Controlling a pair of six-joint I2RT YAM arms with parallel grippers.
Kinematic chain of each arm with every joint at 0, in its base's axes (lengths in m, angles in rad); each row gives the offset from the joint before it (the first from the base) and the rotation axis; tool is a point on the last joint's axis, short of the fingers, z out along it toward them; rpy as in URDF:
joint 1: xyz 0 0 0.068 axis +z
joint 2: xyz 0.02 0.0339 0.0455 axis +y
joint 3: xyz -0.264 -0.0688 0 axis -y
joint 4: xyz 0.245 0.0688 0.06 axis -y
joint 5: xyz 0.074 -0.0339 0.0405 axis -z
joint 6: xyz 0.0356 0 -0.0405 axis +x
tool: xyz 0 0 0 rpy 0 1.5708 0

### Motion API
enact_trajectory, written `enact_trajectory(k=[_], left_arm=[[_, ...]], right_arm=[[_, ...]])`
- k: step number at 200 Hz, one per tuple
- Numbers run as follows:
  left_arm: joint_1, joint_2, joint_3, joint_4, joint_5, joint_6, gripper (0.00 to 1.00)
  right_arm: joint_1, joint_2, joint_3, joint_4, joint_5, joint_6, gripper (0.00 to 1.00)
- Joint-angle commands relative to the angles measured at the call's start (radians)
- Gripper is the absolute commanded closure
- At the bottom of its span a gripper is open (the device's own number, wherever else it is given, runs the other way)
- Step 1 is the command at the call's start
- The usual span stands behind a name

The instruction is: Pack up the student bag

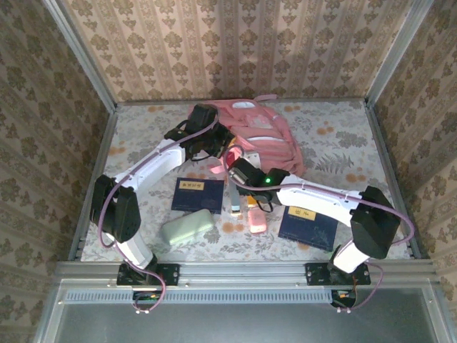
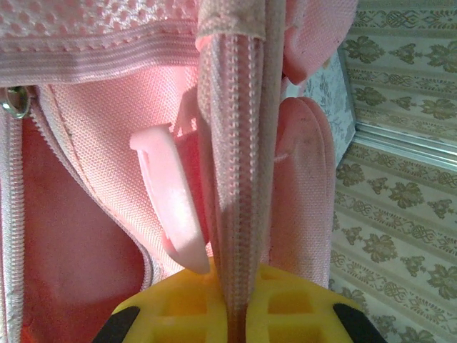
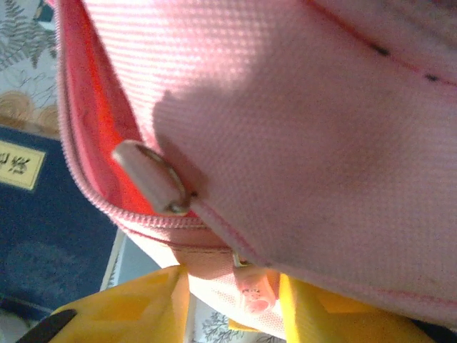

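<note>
The student bag (image 1: 268,132), a big pink backpack, lies at the back middle of the table. My left gripper (image 1: 208,143) is at its left front corner. In the left wrist view the yellow jaws (image 2: 239,275) are shut on the bag's zip tape (image 2: 235,143), beside a pale pink plastic pull (image 2: 171,207). My right gripper (image 1: 238,166) is at the bag's near edge. In the right wrist view its yellow fingers (image 3: 230,286) stand apart, with the bag's pink fabric (image 3: 307,107) and a small pink zip pull (image 3: 253,291) between them. The zip opening shows red lining.
On the floral tablecloth in front of the bag lie a dark blue book (image 1: 198,194), a pale green case (image 1: 186,227), a pink eraser-like block (image 1: 255,218) and a second blue book (image 1: 308,225). A metal frame edges the table.
</note>
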Motion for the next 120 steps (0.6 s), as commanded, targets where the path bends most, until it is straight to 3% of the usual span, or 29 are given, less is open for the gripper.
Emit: enact_trajectory(k=[1, 78, 120], left_arm=[[-0.004, -0.049, 0.031, 0.024, -0.014, -0.070, 1.00], [-0.004, -0.069, 0.012, 0.032, -0.011, -0.076, 1.00], [0.010, -0.080, 0.003, 0.020, -0.013, -0.052, 1.00]], right_arm=[[0.004, 0.029, 0.025, -0.014, 0.097, -0.002, 0.63], [0.000, 0.090, 0.021, 0.033, 0.085, -0.023, 0.77], [-0.011, 0.023, -0.017, 0.056, 0.093, -0.037, 0.84]])
